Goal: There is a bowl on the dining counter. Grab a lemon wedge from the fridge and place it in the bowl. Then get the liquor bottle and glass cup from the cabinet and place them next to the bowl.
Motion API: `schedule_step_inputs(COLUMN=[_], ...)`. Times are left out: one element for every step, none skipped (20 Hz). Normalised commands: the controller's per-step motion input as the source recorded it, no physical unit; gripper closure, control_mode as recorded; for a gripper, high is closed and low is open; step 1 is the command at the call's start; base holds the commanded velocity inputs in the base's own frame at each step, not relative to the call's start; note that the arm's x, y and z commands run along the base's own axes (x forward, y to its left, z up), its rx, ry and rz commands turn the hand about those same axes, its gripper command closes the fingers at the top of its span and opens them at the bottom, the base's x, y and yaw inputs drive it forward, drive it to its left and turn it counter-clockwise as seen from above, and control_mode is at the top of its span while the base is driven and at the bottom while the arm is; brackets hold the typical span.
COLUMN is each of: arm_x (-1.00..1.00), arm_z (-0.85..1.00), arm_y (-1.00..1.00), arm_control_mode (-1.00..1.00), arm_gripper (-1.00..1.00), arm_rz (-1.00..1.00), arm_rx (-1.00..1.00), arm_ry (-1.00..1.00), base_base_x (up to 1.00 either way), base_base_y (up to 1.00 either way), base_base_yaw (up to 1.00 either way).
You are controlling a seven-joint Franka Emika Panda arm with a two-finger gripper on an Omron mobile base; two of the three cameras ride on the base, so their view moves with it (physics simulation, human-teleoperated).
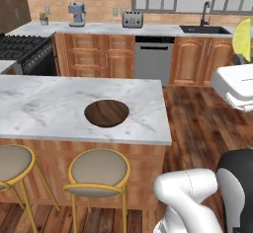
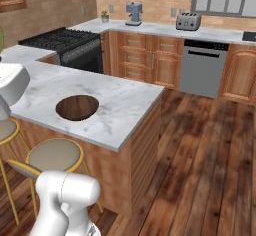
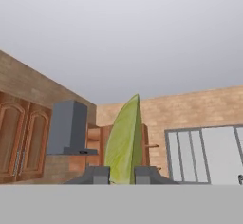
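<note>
My gripper (image 3: 122, 174) is shut on a yellow-green lemon wedge (image 3: 124, 142) that stands up between the two fingertips. In the left base view the wedge (image 1: 242, 38) is held high at the right edge, well to the right of the dining counter (image 1: 44, 103). The dark brown bowl (image 1: 106, 113) lies on that counter near its front edge, with nothing in it; from the other side the bowl (image 2: 77, 107) sits left of the counter's (image 2: 125, 105) middle. Behind the wedge is a wooden wall cabinet (image 3: 95, 144). The fridge, liquor bottle and glass cup are out of view.
Two round stools (image 1: 99, 170) (image 1: 12, 163) stand at the counter's front. Along the brick wall are a stove (image 1: 24, 52), a dishwasher (image 1: 154, 59), a toaster (image 1: 132, 19), a coffee machine (image 1: 76, 14) and a sink (image 1: 205, 28). Wooden floor (image 2: 200, 155) lies open to the right.
</note>
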Motion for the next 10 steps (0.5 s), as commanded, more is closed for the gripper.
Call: schedule_step_inputs(arm_x=[0.00, 0.00, 0.00, 0.00, 0.00, 0.00, 0.00, 0.00, 0.00, 0.00], arm_z=[0.00, 0.00, 0.00, 0.00, 0.00, 0.00, 0.00, 0.00, 0.00, 0.00], arm_y=[0.00, 0.00, 0.00, 0.00, 0.00, 0.00, 0.00, 0.00, 0.00, 0.00], arm_control_mode=[1.00, 1.00, 1.00, 1.00, 1.00, 1.00, 1.00, 1.00, 1.00, 1.00], arm_gripper=[1.00, 1.00, 1.00, 1.00, 1.00, 1.00, 1.00, 1.00, 1.00, 1.00], arm_rz=[0.00, 0.00, 0.00, 0.00, 0.00, 0.00, 0.00, 0.00, 0.00, 0.00], arm_rx=[0.00, 0.00, 0.00, 0.00, 0.00, 0.00, 0.00, 0.00, 0.00, 0.00], arm_ry=[0.00, 0.00, 0.00, 0.00, 0.00, 0.00, 0.00, 0.00, 0.00, 0.00], base_base_x=[0.65, 0.52, 0.45, 0.41, 0.43, 0.42, 0.42, 0.43, 0.43, 0.47], base_base_y=[0.00, -0.18, -0.39, -0.49, -0.54, -0.56, -0.53, -0.47, -0.43, -0.33], base_base_yaw=[-0.01, 0.00, 0.00, 0.00, 0.01, 0.02, 0.02, 0.02, 0.02, 0.01])
